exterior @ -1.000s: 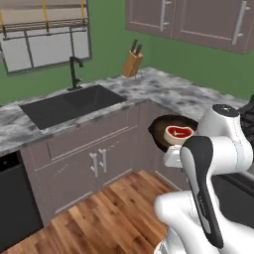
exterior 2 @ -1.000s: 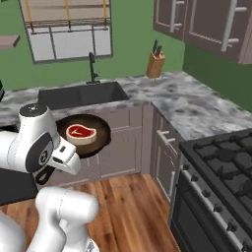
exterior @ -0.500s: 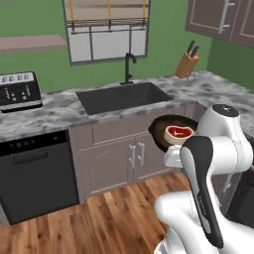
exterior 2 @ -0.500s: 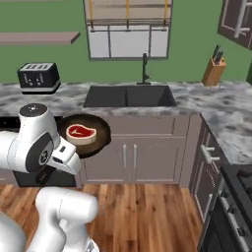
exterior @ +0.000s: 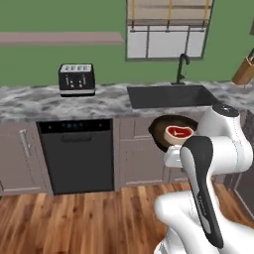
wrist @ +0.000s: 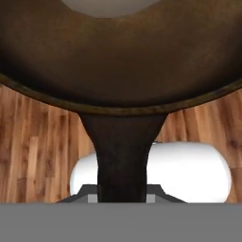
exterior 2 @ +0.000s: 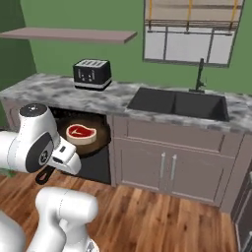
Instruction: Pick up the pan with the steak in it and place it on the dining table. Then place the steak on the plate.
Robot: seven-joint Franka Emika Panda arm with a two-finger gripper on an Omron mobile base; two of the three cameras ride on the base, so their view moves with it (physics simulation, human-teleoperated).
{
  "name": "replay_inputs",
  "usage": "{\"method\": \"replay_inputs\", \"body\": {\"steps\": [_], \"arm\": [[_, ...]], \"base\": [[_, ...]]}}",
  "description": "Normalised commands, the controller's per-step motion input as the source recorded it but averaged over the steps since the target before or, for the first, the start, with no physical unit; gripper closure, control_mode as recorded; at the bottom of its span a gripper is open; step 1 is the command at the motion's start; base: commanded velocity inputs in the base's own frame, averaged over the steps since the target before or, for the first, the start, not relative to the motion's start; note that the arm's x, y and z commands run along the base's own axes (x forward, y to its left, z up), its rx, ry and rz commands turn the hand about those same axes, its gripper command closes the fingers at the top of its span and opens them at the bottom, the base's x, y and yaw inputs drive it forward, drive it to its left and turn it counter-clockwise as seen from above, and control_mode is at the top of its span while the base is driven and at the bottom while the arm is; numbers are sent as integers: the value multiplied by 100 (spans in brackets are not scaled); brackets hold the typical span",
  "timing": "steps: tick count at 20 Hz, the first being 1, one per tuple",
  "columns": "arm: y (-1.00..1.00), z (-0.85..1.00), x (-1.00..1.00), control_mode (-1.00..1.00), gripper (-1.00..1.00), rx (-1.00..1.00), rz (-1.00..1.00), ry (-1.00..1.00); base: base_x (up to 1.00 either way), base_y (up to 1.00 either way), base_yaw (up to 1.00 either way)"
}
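The pan (exterior: 171, 135) rides in the air in front of the sink cabinets, above the wooden floor, with the steak (exterior: 177, 132) lying flat inside it. The end effector (wrist: 123, 196) is pinching the stubby pan handle (wrist: 122, 158) partway along its length. A rigid skillet gripped there probably wants to droop (the load sits well ahead of the grip), and the loose steak likely slides if it tips, so it should travel level.
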Motion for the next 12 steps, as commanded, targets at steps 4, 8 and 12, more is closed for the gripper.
{"method": "replay_inputs", "body": {"steps": [4, 8, 12], "arm": [[0, 0, 0, 100, 100, 0, 0, 0], [0, 0, 0, 100, 100, 0, 0, 0], [0, 0, 0, 100, 100, 0, 0, 0]], "base": [[-2, 0, 50], [-2, 0, 50], [-2, 0, 50]]}}
